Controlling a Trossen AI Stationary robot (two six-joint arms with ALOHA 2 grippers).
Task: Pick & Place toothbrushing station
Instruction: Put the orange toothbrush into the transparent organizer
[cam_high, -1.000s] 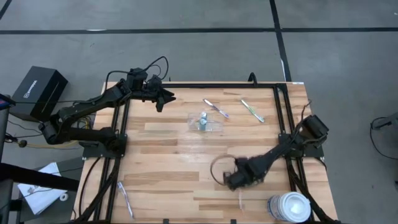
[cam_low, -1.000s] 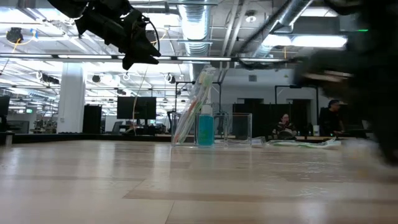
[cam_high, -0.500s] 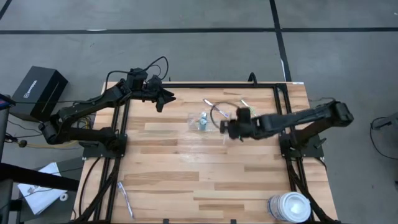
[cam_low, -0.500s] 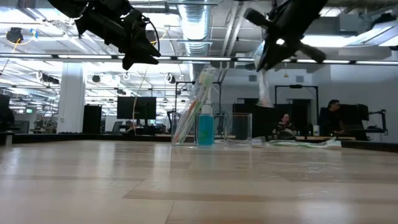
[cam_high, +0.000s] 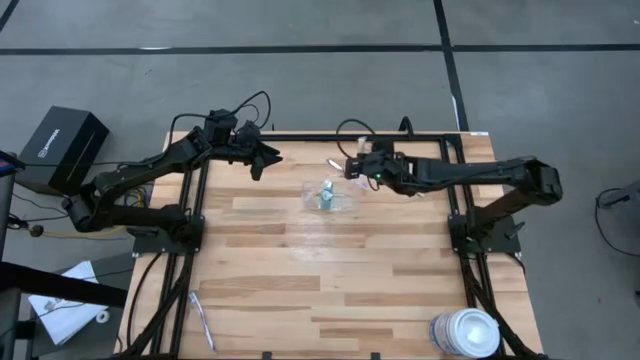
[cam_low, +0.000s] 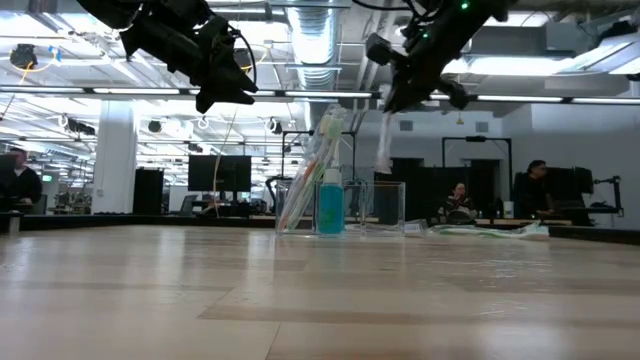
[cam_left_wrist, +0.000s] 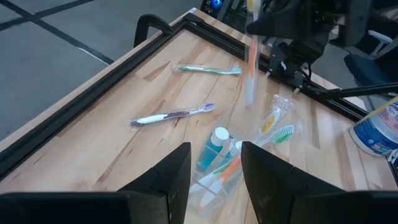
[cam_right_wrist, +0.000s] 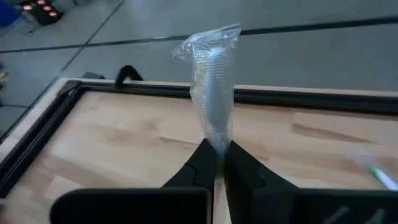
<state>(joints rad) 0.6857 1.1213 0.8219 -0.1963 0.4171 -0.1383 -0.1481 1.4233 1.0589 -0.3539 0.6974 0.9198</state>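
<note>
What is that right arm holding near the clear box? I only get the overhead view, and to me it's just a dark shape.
Observer: The right wrist view shows the right pincer shut on a toothbrush in a clear plastic wrapper.
Operator: Is it inside the box yet?
Observer: No. In the low view it hangs upright in the air, its lower end above the rim level of the clear container.
Operator: Anything in there already?
Observer: Yes. The low view shows leaning toothbrushes and an upright blue-teal bottle. The left pincer waits open, away from it.
</note>
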